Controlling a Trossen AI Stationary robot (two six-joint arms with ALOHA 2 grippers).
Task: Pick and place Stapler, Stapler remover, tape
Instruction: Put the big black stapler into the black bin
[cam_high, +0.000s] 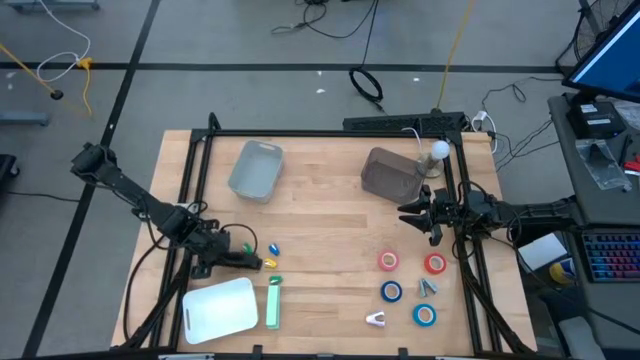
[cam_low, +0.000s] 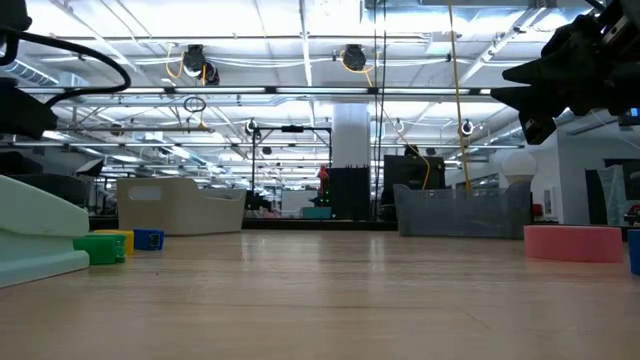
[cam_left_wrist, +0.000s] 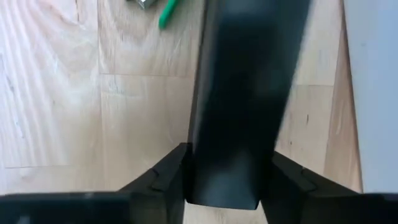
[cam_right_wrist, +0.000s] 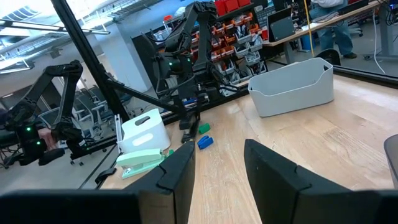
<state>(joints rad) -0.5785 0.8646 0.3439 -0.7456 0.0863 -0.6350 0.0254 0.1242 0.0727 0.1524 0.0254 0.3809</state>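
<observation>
A long black stapler (cam_left_wrist: 239, 93) lies near the table's left front, with my left gripper (cam_left_wrist: 230, 180) shut around it from above; in the high view the gripper (cam_high: 222, 258) covers most of it. A mint-green stapler (cam_high: 274, 303) lies beside a white bin (cam_high: 220, 310). Two red tape rolls (cam_high: 388, 261), (cam_high: 434, 264) and two blue ones (cam_high: 391, 291), (cam_high: 425, 315) lie flat at the right front, with two metal stapler removers (cam_high: 376, 319), (cam_high: 428, 287) among them. My right gripper (cam_right_wrist: 217, 180) waits open and level above the table's right side. My left gripper pinches the black stapler between its two fingers, on the two long sides (cam_left_wrist: 198, 180) close to one end. The fingers (cam_left_wrist: 165, 180) come steeply from above and lie across the stapler. Whether the stapler rests on the table or is lifted, I cannot tell.
A pale blue-grey bin (cam_high: 257, 168) and a dark grey bin (cam_high: 390, 175) stand at the far side. Small green (cam_high: 250, 248), blue (cam_high: 274, 248) and yellow (cam_high: 270, 262) pieces lie just right of my left gripper. Bare wood spreads over the table's middle (cam_high: 330, 230).
</observation>
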